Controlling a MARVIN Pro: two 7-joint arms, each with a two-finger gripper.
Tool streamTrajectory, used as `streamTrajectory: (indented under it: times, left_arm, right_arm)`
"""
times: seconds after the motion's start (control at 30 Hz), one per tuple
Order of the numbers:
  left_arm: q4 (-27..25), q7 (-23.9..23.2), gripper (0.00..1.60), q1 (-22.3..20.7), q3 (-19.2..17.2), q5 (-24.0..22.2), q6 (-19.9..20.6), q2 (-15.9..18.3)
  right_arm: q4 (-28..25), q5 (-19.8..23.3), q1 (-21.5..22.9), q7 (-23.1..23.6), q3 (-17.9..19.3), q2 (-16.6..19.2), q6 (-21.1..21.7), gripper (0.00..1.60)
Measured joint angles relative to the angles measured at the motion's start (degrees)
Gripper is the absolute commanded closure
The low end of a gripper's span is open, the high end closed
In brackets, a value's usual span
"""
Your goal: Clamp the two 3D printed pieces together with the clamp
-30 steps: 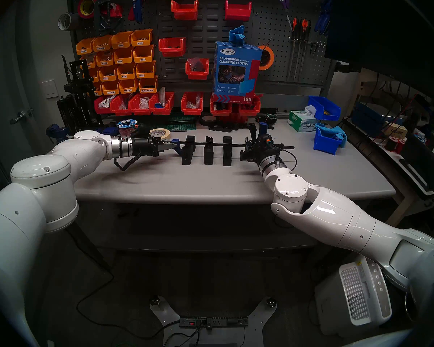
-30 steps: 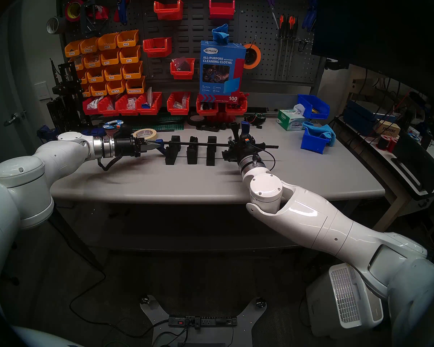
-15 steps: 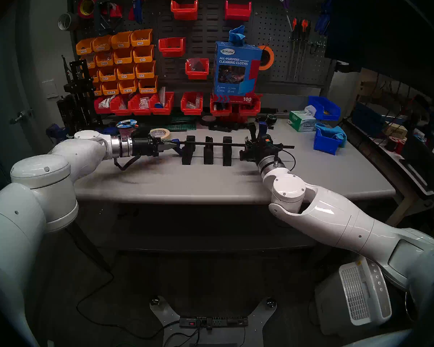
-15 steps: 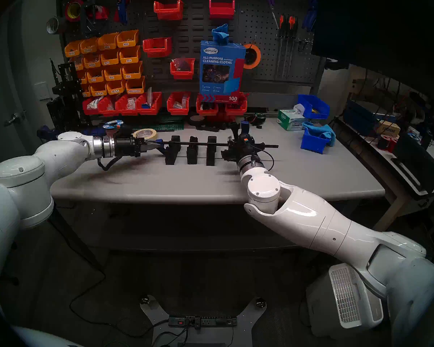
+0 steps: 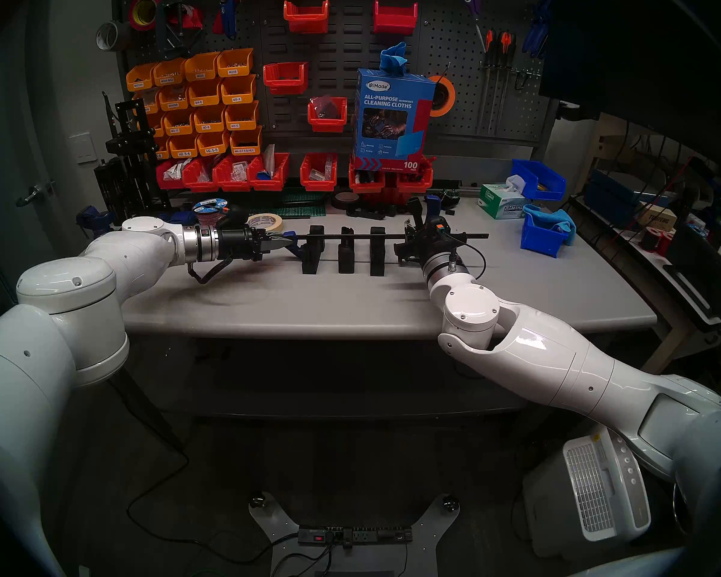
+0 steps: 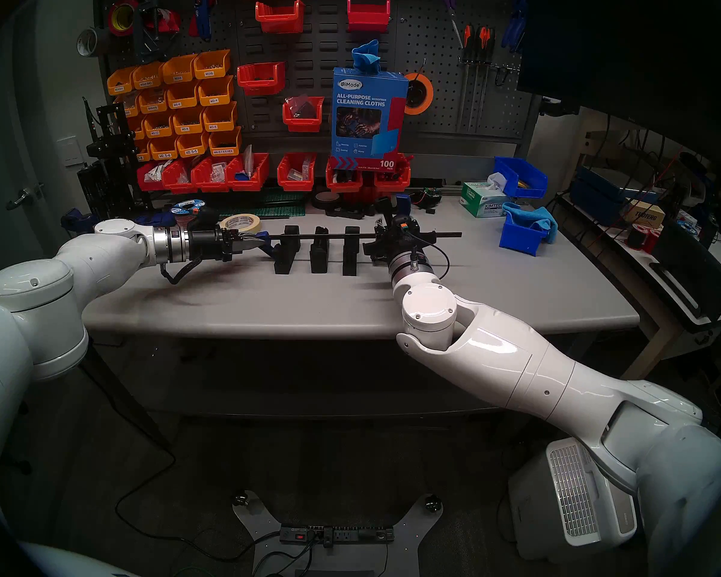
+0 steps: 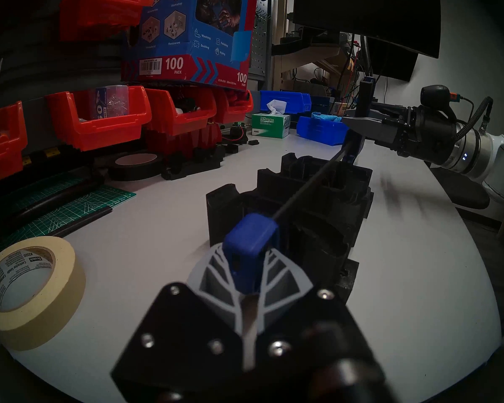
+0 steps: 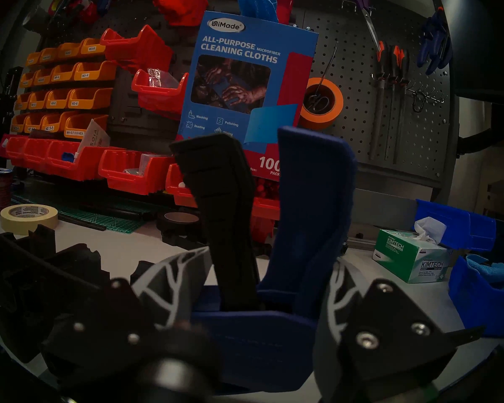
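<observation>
Clamp point(image 5: 359, 239) is held level above the grey table point(image 5: 350, 305), bar running left-right across the head view. Left gripper point(image 5: 283, 244) is closed on the small blue end jaw point(image 7: 252, 242); the fingers point(image 7: 216, 273) pinch it from both sides in the left wrist view. Right gripper point(image 5: 413, 241) is closed on the blue handle body at the other end, with black lever point(image 8: 224, 207) and blue grip point(image 8: 312, 207) sticking up between its fingers point(image 8: 181, 274). Bar tail pokes out past the right gripper toward the blue bins.

Three black printed blocks stand on the table in a row under the bar, between the two gripped ends: point(image 5: 312, 251), point(image 5: 346, 251), point(image 5: 377, 251). Left one sits just beside the end jaw; gaps between all three. Whether the bar touches the block tops, can't tell.

Masking tape roll point(image 5: 266, 221) sits behind the left gripper.
</observation>
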Motion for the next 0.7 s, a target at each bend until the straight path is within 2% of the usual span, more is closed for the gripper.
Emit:
streamTrajectory:
  times: [0.7]
  left_arm:
    - [0.1, 0.3, 1.60, -0.1, 0.0, 0.4, -0.8, 0.6]
  right_arm:
    - [0.0, 0.2, 1.1, -3.9, -2.4, -1.6, 0.2, 1.60]
